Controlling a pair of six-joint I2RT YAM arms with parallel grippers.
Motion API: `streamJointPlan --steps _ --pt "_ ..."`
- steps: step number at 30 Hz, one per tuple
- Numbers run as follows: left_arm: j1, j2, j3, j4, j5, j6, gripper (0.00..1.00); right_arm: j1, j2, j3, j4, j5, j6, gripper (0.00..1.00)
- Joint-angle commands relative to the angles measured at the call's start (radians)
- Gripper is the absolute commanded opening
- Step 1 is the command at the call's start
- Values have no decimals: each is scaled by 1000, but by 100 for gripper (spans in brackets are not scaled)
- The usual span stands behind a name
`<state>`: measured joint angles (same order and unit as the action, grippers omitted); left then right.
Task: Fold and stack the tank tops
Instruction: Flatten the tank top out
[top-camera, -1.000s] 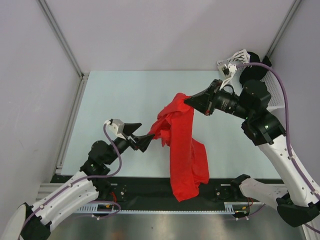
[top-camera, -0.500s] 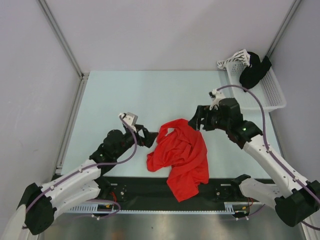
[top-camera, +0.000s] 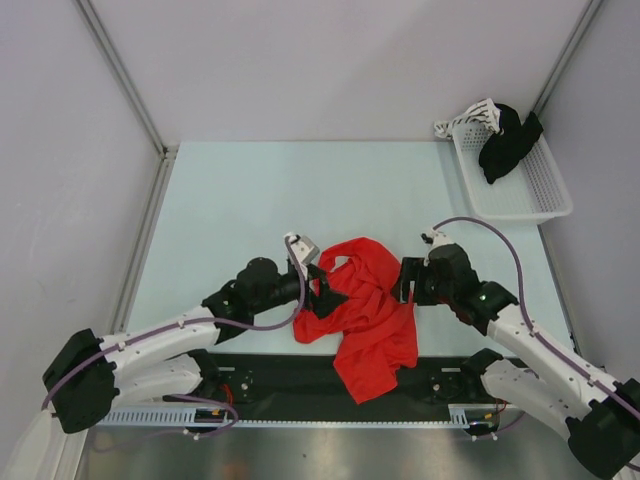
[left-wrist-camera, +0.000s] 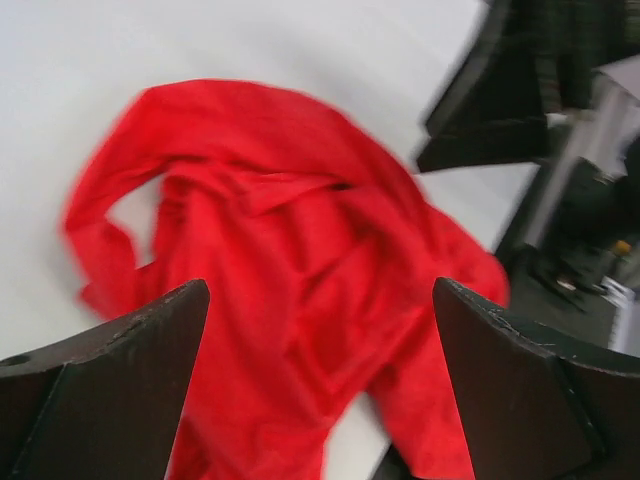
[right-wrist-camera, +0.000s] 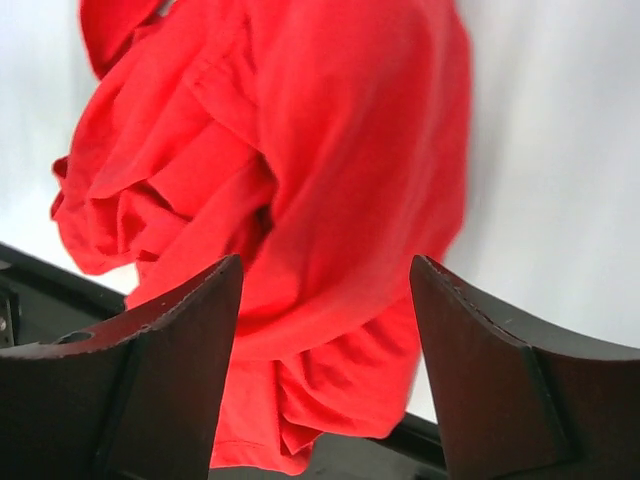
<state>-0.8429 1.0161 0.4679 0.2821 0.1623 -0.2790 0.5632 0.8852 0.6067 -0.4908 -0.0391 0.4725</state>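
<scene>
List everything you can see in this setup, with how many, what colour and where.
bright red fabric tank top: one, red, crumpled at the table's near middle, lower end over the black base rail
white plastic mesh basket: one, white, far right corner
black cloth garment: one, black, draped at the basket's far end
pale blue-green table: one, under everything
left fingers: two, black, open, at the tank top's left side
right fingers: two, black, open, at its right side
</scene>
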Motion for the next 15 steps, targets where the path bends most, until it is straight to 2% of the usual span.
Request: streamJointPlan --steps 1,3,5,7,9,10,12,15 --pt "-79 6 69 48 59 2 100 3 -92 -19 -5 113 63 72" --pt "-119 15 83 32 63 -52 99 3 -158 -22 -20 160 84 71" --pt "-187 30 106 -10 -21 -61 98 3 -222 -27 -37 194 107 70" --pt "-225 55 144 -59 -88 -58 87 4 -258 -33 -37 234 123 69" --pt "-243 116 182 -101 -90 -84 77 1 -285 -35 -46 266 136 69" --pt "-245 140 220 -139 -75 -95 75 -2 -292 -33 -48 269 137 69" --pt "-254 203 270 -185 -78 -123 72 -5 -293 -30 -49 268 138 69" --pt "-274 257 299 -211 -116 -161 73 -8 -290 -25 -49 263 140 70"
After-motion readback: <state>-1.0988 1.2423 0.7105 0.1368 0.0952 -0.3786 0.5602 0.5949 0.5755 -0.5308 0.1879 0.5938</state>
